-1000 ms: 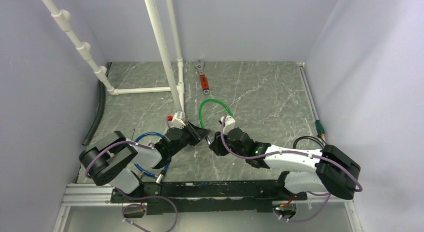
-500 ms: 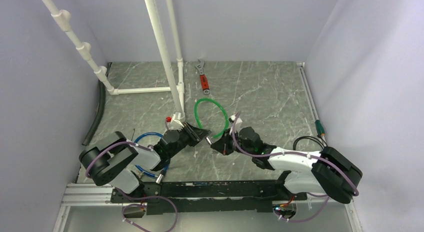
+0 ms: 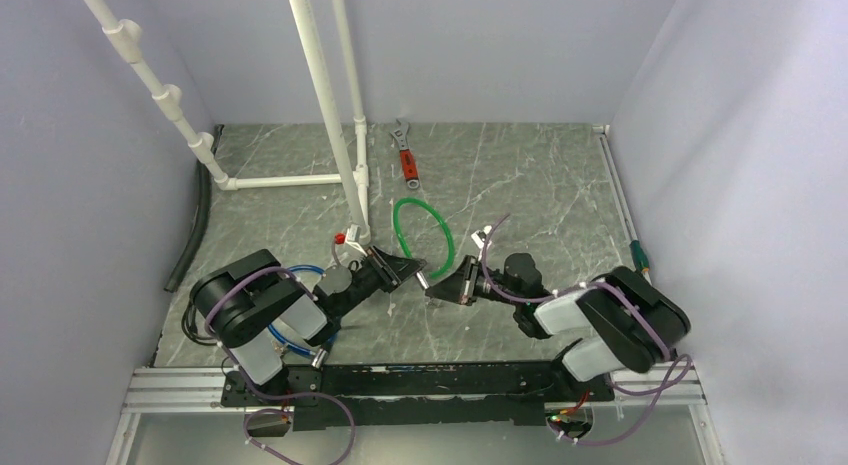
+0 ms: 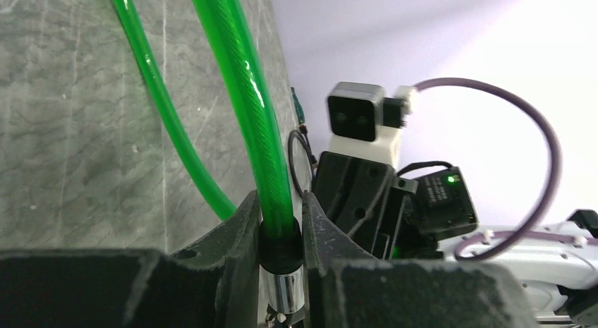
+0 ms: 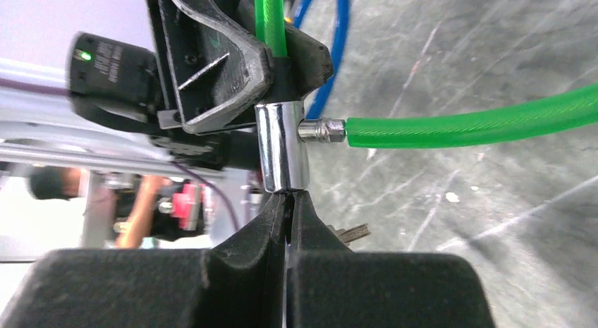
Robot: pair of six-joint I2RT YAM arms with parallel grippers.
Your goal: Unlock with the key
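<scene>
My left gripper (image 4: 278, 201) is shut on the black collar of the green cable lock (image 4: 240, 81), just above its silver cylinder (image 4: 285, 293), and holds it off the table. Seen from the right wrist, that cylinder (image 5: 282, 148) stands upright, and the silver pin of the cable's other end (image 5: 321, 129) meets its side. My right gripper (image 5: 289, 197) is shut, its tips pressed against the cylinder's lower end. A small brownish key (image 5: 352, 233) pokes out from behind the right finger. From above, both grippers meet at the lock (image 3: 424, 278) below the green loop (image 3: 398, 217).
A blue cable loop (image 3: 300, 275) lies by the left arm. A red-handled wrench (image 3: 406, 160) lies at the back. White pipes (image 3: 325, 95) rise at the back left, and a black hose (image 3: 195, 220) runs along the left wall.
The right gripper has shut at the lock's end and its arm has rolled. The green loop has become rounder. The left arm shifted slightly.
</scene>
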